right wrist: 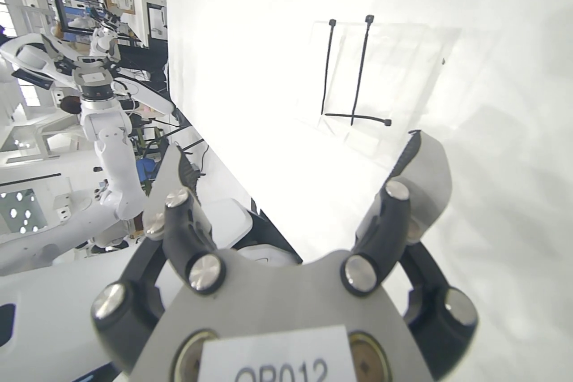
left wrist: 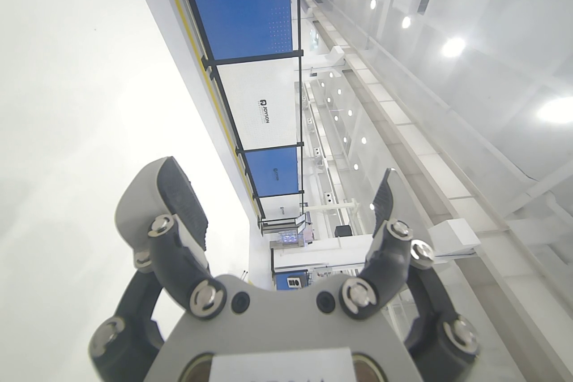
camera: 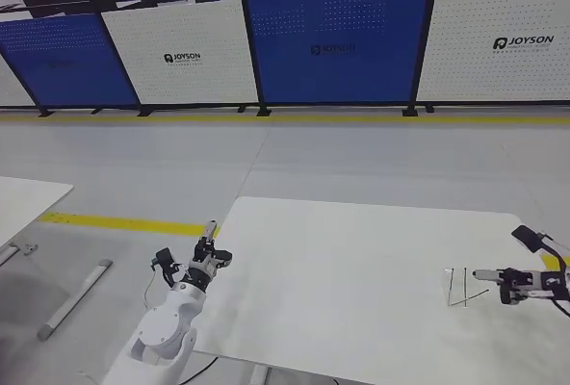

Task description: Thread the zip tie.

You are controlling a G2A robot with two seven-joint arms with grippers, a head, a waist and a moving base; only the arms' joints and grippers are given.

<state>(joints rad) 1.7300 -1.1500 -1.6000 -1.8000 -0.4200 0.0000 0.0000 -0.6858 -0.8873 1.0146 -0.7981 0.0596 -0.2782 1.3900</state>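
Your right gripper (right wrist: 295, 160) is spread wide, with nothing between its fingers (right wrist: 416, 151). A white label (right wrist: 273, 352) on its base carries dark print that is cut off at the edge. In the top view it sits over the white table (camera: 362, 289) at the table's 3 o'clock side, pointing toward 9.

Just ahead of it, not touching, lie three black zip ties (right wrist: 360, 70). Two lie side by side with their heads away from the gripper, and the third lies crosswise at their tail ends. They seem to lie on a clear sheet (right wrist: 416, 52) flat on the tabletop. You can't tell if any tie is threaded.

Your left gripper (left wrist: 282, 186) is also released, its fingers (left wrist: 179, 186) wide apart and empty. There's a white label on its base too, but the print is too cropped to make out. In the top view it's at the table's 9 o'clock edge, just off the tabletop, pointing toward 12 and well apart from the zip ties.

At 12 o'clock across the floor stand blue and white perforated panels (camera: 333, 48), each with a printed logo. A yellow line (camera: 121, 223) runs on the floor, and a second table (camera: 6, 202) sits at 9 o'clock.
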